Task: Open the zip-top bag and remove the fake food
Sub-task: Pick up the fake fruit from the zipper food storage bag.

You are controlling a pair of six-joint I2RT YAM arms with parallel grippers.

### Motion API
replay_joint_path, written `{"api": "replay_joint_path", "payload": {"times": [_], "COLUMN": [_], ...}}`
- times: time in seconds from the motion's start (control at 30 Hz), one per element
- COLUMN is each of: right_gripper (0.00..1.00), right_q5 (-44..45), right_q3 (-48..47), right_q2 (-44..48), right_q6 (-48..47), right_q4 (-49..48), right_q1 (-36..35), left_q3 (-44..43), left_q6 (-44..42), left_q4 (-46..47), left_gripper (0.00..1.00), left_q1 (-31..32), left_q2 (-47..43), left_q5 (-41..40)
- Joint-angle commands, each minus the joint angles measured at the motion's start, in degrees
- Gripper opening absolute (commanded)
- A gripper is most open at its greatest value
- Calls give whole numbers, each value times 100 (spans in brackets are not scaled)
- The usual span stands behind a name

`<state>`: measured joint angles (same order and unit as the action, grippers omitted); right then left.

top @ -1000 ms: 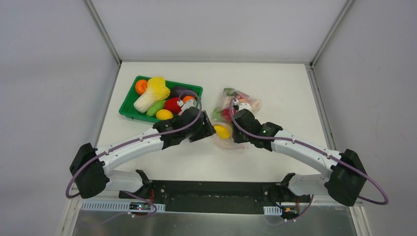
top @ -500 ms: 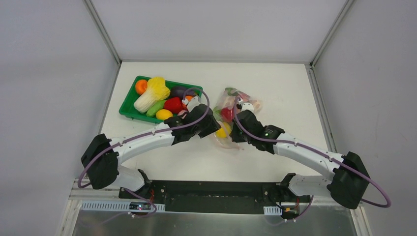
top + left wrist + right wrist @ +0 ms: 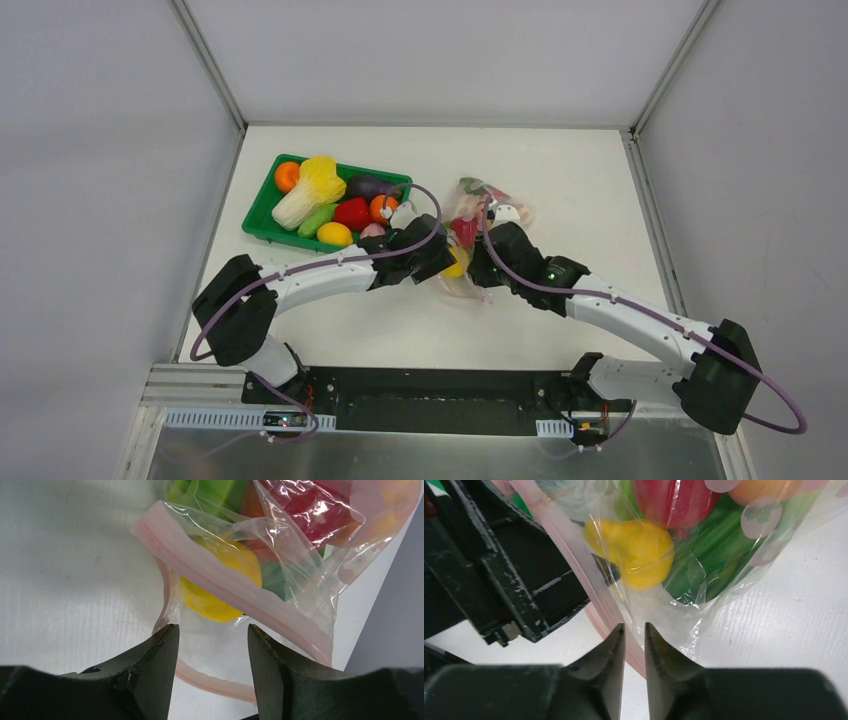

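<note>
White table (image 3: 560, 170) bore a green plastic tray (image 3: 258, 207) at left and, at centre, the zip-top bag (image 3: 300, 545), a clear soft pouch with a pink zip strip; its pale pink print was unreadable. Left gripper (image 3: 210, 635) stood released at the bag's mouth. Right gripper (image 3: 634, 635) was nearly closed about the strip, a pinch not discernible. Fake food lay inside: glossy yellow fruit (image 3: 210, 605), red piece (image 3: 315, 505), green leaves (image 3: 704, 555).

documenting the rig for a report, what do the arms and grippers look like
The left arm and right arm match: white links, black joint blocks, a purple cable looped along each. The left gripper and right gripper have two black, tapered, scuffed fingers.
</note>
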<state>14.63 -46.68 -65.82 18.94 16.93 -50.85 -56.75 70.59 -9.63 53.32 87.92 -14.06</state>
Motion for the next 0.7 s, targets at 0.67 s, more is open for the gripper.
{"api": "replay_joint_path", "payload": {"times": [0.67], "right_gripper": [71], "right_q5": [1270], "right_q3": [-100], "right_q2": [-910], "right_q6": [-721], "right_q4": [-445], "right_q1": [-321], "left_q3": [446], "left_q6": [436], "left_q4": [1109], "left_gripper": [59], "left_q1": [-190], "left_q2": [46], "left_q5": [54]}}
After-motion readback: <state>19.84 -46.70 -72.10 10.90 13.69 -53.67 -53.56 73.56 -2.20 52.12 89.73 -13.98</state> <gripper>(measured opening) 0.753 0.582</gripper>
